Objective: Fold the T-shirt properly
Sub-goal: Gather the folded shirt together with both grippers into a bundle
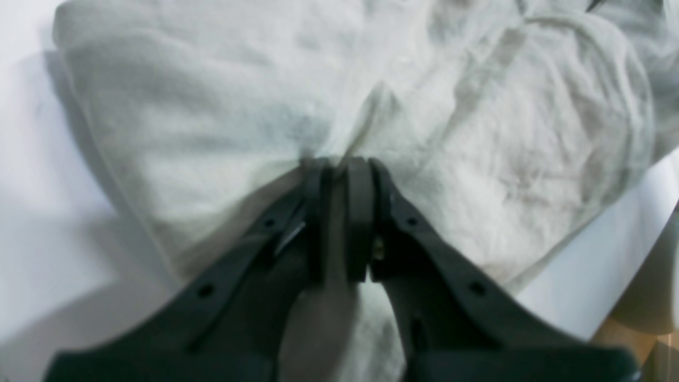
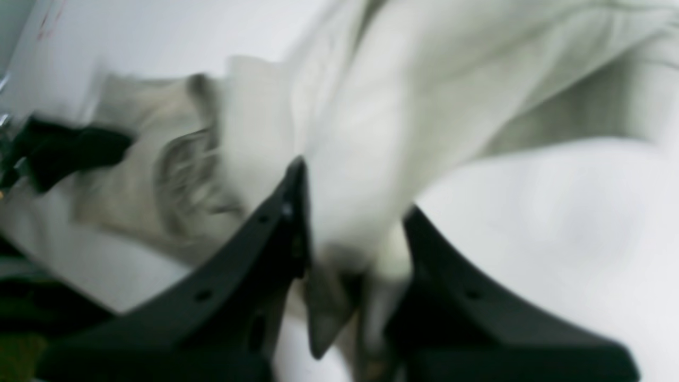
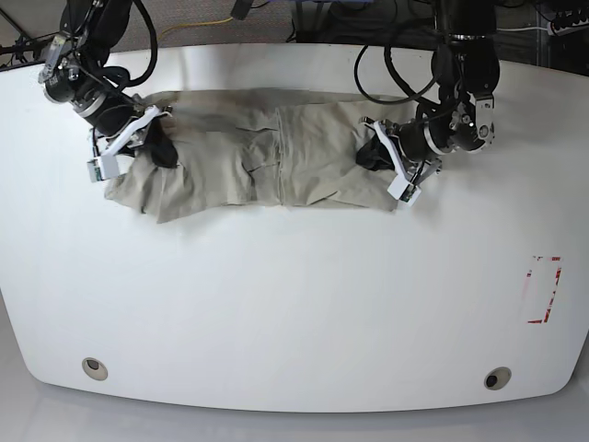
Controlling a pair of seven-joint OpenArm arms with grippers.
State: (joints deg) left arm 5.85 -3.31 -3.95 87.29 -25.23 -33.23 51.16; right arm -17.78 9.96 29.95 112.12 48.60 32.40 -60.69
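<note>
At the top left of the base view, the right end effector (image 3: 164, 147) is clamped onto the plain pale beige-khaki short-sleeved cotton T-shirt (image 3: 248, 161) at its left end. Its wrist camera confirms it: soft cloth is bunched between the black jaws (image 2: 350, 249), which are drawn in on the fabric. That picture is badly smeared, so I can't say which part of the garment is pinched, sleeve or hem.

Moving across, the T-shirt lies on the white desk (image 3: 294, 304) as a wide, wrinkled band toward the far edge, with a vertical crease near its middle. It looks part-folded lengthwise already; my read is that gripping both ends lets the arms bring one end over the other, or pull the band taut first.

Over on the right, the left end effector (image 3: 375, 155) is pinched shut on the T-shirt's right end. Its wrist view shows it plainly: the two dark pads (image 1: 360, 212) are pressed together with a thin ridge of cloth rising between them, and the fabric (image 1: 212, 132) fans away from that point in wrinkles. Holding an edge and not the bulk should keep the fold line straight.

What's hard to make out: the ribbed collar doesn't show clearly in any view, and both end effectors are partly masked by their own white wrist housings from overhead. A faint red-marked rectangle (image 3: 543, 290) sits far right on the desk, well apart from the action.
</note>
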